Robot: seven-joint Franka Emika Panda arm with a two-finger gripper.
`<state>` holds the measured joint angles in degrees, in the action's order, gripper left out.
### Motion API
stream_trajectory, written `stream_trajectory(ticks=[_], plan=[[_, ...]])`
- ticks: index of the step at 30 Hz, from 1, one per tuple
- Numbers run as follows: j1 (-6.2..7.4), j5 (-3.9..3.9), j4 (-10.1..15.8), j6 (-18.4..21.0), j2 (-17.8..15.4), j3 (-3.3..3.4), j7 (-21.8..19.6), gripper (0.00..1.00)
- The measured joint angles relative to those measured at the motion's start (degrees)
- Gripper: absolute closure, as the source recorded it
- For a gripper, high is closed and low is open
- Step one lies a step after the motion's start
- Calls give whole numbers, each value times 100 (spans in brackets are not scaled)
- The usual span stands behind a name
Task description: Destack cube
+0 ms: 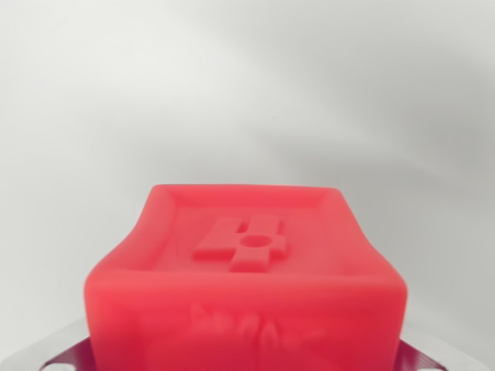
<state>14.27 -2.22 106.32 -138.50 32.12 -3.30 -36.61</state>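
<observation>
cube fills lower wrist view, raised emblem on top face | gripper pads flank its base at both bottom corners, apparently clamped on it | no lower cube or table visible; backdrop plain white | judged lifted clear for destacking

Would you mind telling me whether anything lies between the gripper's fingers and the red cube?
Nothing shows between them in the wrist view: the red cube fills the gap, with a metal finger at each lower corner. They grip it.
</observation>
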Motion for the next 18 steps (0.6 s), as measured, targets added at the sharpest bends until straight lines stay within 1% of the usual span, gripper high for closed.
stream_trajectory(ticks=[12,18], plan=[[159,-14,-302,84,219,0,108,100],[218,-18,-407,86,333,0,138,100]])
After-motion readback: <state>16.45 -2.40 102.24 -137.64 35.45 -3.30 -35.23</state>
